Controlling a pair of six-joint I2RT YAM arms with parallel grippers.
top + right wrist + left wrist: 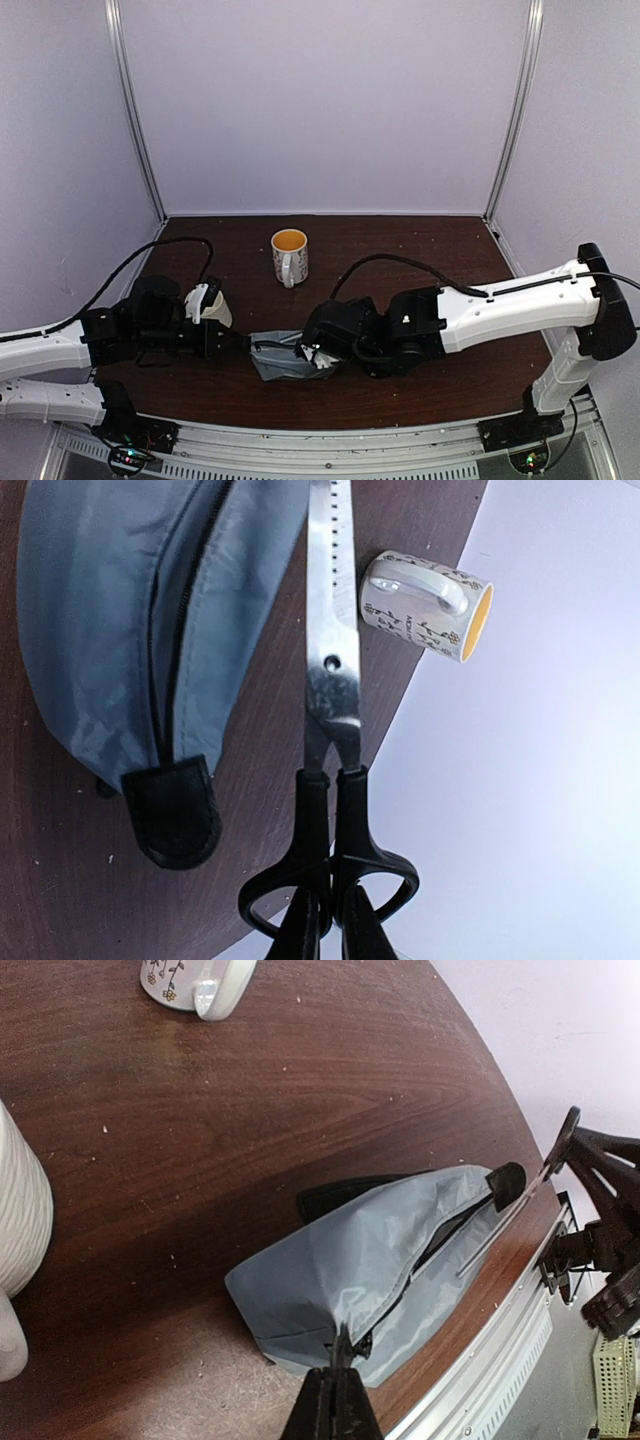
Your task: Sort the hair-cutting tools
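One pair of black-handled steel scissors (330, 680) is gripped at the handles by my right gripper (330, 915), which is shut on them. The closed blades run along the edge of the grey zip pouch (100, 610), and their tip is cut off at the top of the right wrist view. The pouch (360, 1270) lies on the table with its zip partly open. My left gripper (342, 1345) is shut on the zip end of the pouch. From above, both grippers meet at the pouch (285, 358), left gripper (238, 340) and right gripper (318, 352). No other hair-cutting tools are in view.
A cream mug (289, 255) with a yellow inside stands behind the pouch. A second cream mug (210, 305) lies right beside the left wrist. The table's metal front rail (500, 1360) runs close to the pouch.
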